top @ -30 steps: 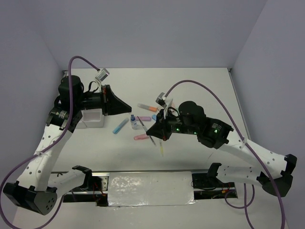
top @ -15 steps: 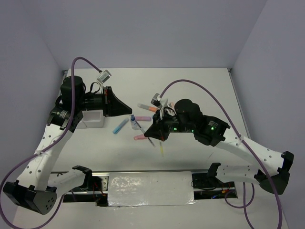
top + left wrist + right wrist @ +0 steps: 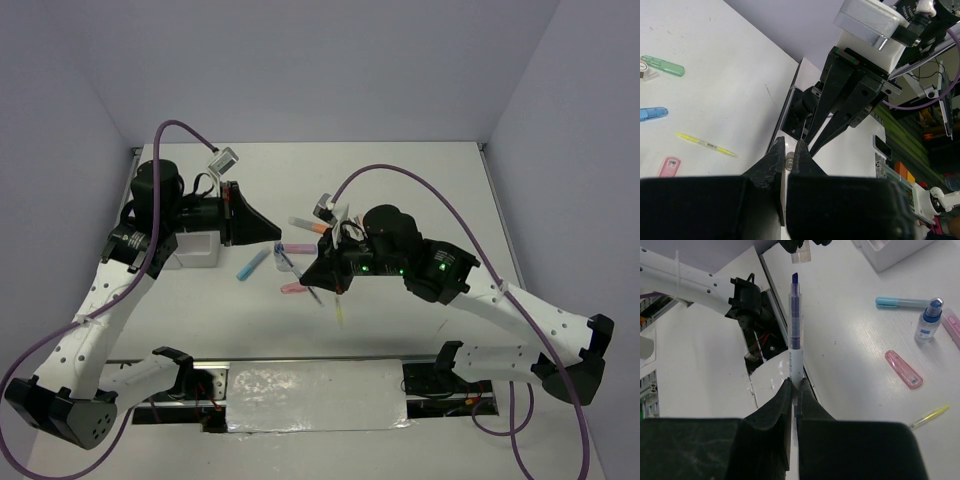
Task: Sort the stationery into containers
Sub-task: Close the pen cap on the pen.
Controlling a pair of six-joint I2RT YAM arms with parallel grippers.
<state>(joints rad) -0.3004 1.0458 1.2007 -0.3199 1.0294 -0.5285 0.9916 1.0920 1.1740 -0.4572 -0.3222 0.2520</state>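
The right fingers (image 3: 782, 402) are clamped narrow on an uncapped blue-tipped pen (image 3: 795, 330), held above the surface (image 3: 855, 405) with its tip facing the clear cap (image 3: 801, 256), which is pinched in the nearly closed left fingers (image 3: 771, 162). Align cap and tip on one axis before pressing them together, with both grips firm. The organizer (image 3: 195, 252) sits beneath the left wrist.

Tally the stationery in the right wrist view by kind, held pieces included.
Pens: 2 (yellow pen lying loose, uncapped pen held)
Markers: 2 (blue marker, pink marker cut by the edge)
Bottles: 1 (blue-capped bottle)
Caps: 1 (clear cap)
Other: 1 (flat pink piece)
Total: 7
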